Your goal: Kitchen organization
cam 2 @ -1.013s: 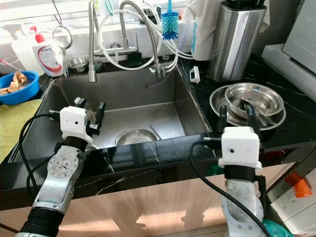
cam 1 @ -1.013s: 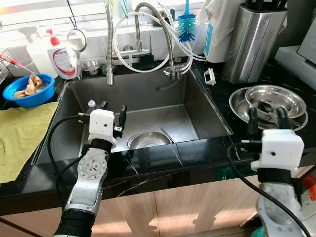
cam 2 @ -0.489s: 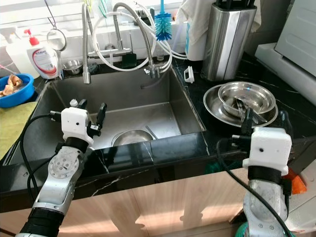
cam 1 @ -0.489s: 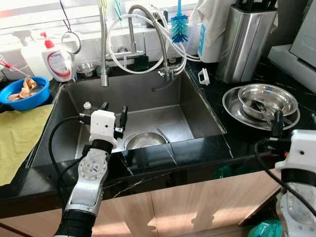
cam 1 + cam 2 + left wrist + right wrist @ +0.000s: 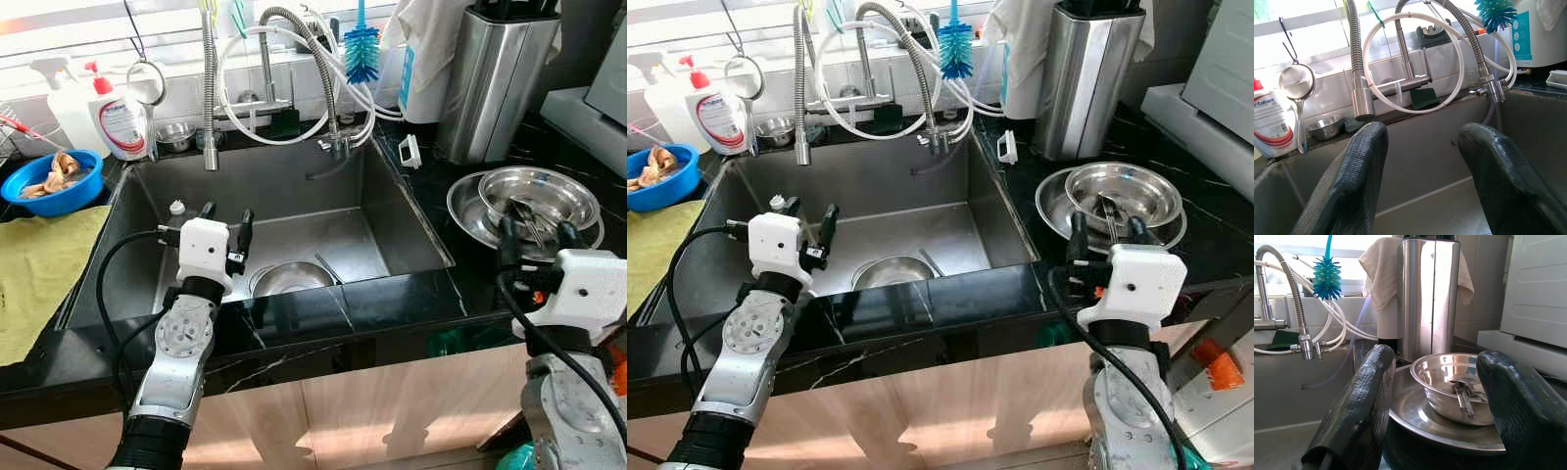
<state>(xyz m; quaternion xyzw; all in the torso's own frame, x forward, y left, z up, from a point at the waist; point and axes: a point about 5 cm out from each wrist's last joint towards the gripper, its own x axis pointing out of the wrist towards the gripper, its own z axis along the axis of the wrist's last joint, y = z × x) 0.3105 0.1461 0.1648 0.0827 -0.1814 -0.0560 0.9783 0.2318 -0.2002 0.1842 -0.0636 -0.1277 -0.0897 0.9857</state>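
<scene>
Approach step, by my reading — right gripper point(image 5: 1101, 227), fingers spread and empty, hangs just before the steel bowl point(image 5: 1124, 191) nested in a plate point(image 5: 471, 211) on the desk. Next: reach in and close on the bowl's rim. Left gripper point(image 5: 226, 218) waits open over the sink point(image 5: 392, 211).

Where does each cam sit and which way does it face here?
Left eye and right eye views: head stereo pair, looking down at the sink; both silver arms show, left gripper over the basin, right gripper by the steel bowl.
Left wrist view: along its open fingers toward the faucet.
Right wrist view: along its open fingers toward the steel bowl.
Shared: wrist views both catch the blue brush.
</scene>
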